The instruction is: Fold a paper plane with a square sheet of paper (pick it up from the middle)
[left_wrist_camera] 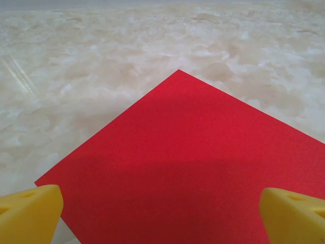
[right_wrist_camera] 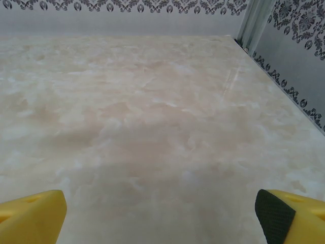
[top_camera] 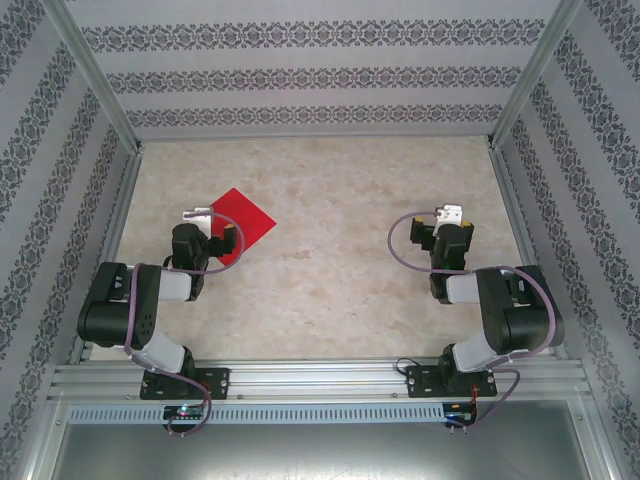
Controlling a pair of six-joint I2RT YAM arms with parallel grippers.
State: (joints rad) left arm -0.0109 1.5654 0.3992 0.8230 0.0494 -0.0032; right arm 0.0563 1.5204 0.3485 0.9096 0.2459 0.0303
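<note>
The square sheet of paper [top_camera: 248, 216] is bright red and lies flat and unfolded on the marble-look table, left of centre, turned like a diamond. My left gripper [top_camera: 215, 240] hovers over the sheet's near-left part. In the left wrist view the sheet [left_wrist_camera: 203, 168] spreads between the two wide-apart yellow fingertips [left_wrist_camera: 30, 213], and the left gripper [left_wrist_camera: 162, 216] is open and holds nothing. My right gripper [top_camera: 447, 235] is over bare table on the right side, far from the sheet. It [right_wrist_camera: 160, 216] is also open with nothing in it. A paper plane is out of view.
Patterned walls enclose the table [top_camera: 340, 290] on three sides, with metal corner posts [top_camera: 520, 75] at the back. A metal rail [top_camera: 320, 380] carrying both arm bases runs along the near edge.
</note>
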